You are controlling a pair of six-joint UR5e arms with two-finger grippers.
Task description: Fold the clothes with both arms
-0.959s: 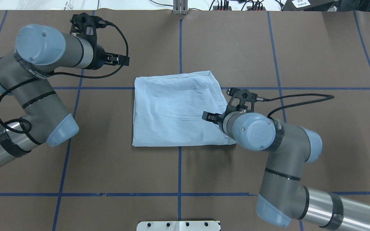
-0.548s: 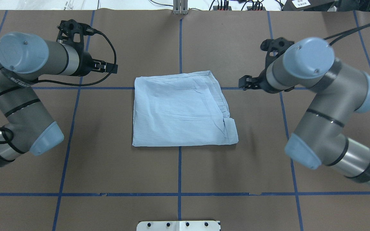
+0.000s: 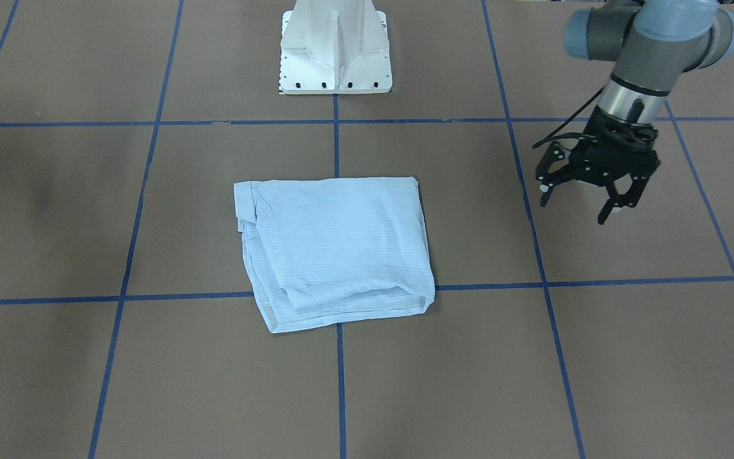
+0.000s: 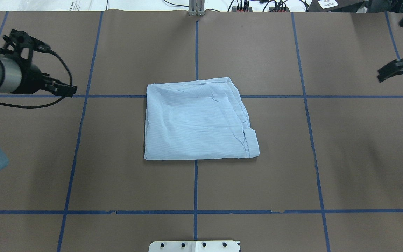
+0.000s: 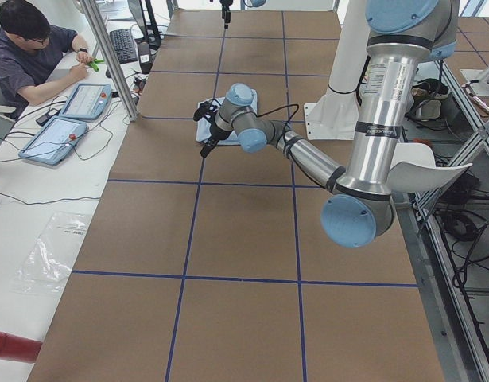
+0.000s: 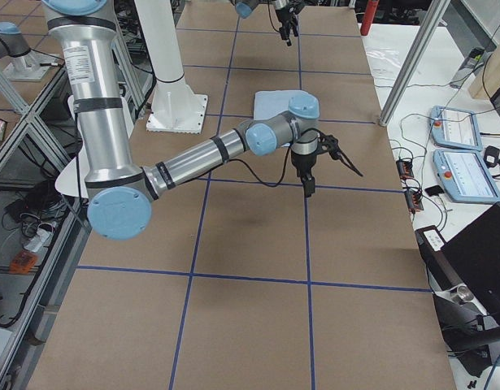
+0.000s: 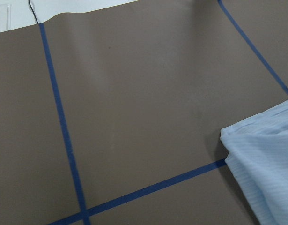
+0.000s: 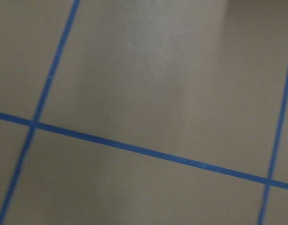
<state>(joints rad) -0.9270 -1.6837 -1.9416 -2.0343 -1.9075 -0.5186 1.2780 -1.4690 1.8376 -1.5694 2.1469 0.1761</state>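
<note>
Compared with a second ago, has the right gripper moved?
Yes. It was over the right edge of the shirt; now the right gripper is far past the blue tape line right of it, near the overhead view's edge.

The right gripper (image 4: 394, 70) is cut off at the right edge of the overhead view and at the left edge of the front-facing view, so how its jaws stand cannot be told. The right wrist view is blurred. The left wrist view catches only one corner of the shirt (image 7: 263, 164). In the left side view the left arm (image 5: 256, 134) hides most of it.
</note>
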